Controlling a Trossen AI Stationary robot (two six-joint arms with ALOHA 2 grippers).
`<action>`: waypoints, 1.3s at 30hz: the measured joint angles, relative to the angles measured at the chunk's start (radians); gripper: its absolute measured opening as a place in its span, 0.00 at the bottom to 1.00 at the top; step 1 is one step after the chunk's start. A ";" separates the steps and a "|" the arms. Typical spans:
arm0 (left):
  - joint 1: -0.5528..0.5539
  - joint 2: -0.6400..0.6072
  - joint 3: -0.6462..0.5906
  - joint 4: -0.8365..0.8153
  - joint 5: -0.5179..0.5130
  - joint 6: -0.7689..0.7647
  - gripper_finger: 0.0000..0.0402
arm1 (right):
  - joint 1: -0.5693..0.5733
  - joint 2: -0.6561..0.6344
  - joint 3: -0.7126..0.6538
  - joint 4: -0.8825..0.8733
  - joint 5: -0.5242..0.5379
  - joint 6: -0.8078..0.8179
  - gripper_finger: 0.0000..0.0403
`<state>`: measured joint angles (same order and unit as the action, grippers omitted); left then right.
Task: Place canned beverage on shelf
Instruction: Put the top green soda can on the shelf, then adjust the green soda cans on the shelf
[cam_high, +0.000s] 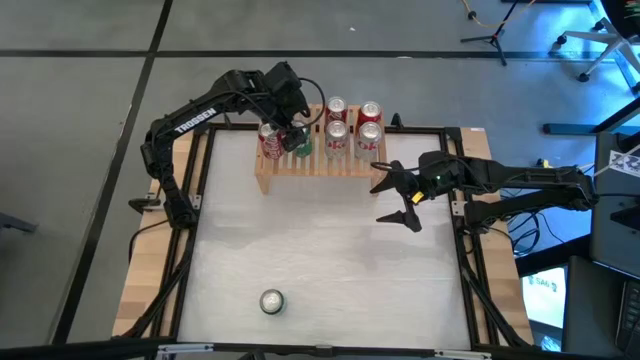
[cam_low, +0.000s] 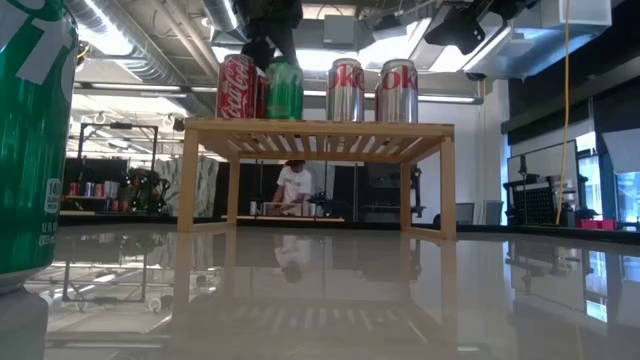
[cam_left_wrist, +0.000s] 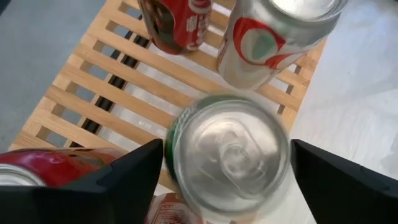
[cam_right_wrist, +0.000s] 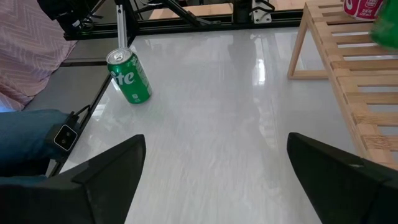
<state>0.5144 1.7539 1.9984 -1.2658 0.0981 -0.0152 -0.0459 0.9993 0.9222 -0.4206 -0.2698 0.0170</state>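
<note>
One green aluminium can (cam_left_wrist: 227, 155) stands on the slatted light-wood shelf (cam_left_wrist: 93, 81) between the left tool (cam_left_wrist: 227, 171)'s parted fingers, released or nearly so; next, lift clear.

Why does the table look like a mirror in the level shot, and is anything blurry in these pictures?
In the low view the glossy table reflects the shelf and the ceiling lights, and the near green can is soft at the picture's edge. In the left wrist view the top of the green can between the fingers is smeared. In the right wrist view glare streaks the tabletop.
</note>
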 joint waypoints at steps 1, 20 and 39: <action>0.000 -0.001 0.000 0.002 0.000 0.000 0.85 | 0.000 0.000 0.000 0.000 0.000 0.000 0.96; 0.000 -0.002 0.000 0.023 -0.008 -0.001 0.90 | 0.000 0.000 0.000 0.000 0.000 0.000 0.96; 0.000 0.000 0.000 0.177 -0.008 -0.001 0.90 | 0.000 0.000 0.000 0.000 0.000 0.000 0.96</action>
<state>0.5140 1.7537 1.9984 -1.0884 0.0898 -0.0162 -0.0460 0.9993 0.9222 -0.4210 -0.2696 0.0170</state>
